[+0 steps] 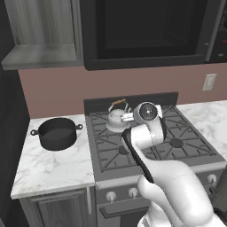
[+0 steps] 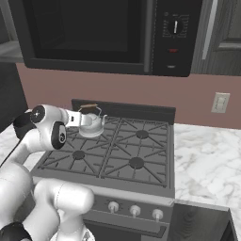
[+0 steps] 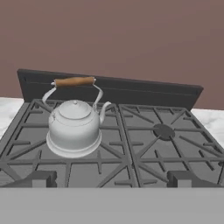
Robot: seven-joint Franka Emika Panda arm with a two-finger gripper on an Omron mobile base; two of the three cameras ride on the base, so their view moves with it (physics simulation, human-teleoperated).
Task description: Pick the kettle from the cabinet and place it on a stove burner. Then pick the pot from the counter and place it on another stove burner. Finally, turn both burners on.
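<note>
A black gas range (image 1: 195,153) with cast-iron grid grates fills the centre of the left base view, flanked by a white marble tabletop (image 1: 53,170) at lower left. Above it hangs a black microwave (image 1: 146,31), and in the upper left corner a dark grey wood-grain wall cabinet (image 1: 42,55) stands open, its pale shelf bare.

The short, wide dark grey pot (image 1: 57,132) with two loop handles sits on the marble at the left of the frame, not yet moved. It lies well apart from the gripper (image 3: 111,179), off to the left of the range, with open marble and grate between them; nothing tall appears to block a sweep that way, though the kettle stands close by.

The small silvery-white kettle (image 3: 75,122) with its orange-brown wooden handle rests upright on the rear left burner (image 1: 116,128), its handle running side to side in the hand view and its spout pointing toward frame right. The gripper, released and spread wide, holds nothing and hangs just in front of the kettle, its two dark fingertips (image 3: 39,178) low in the hand view.
</note>
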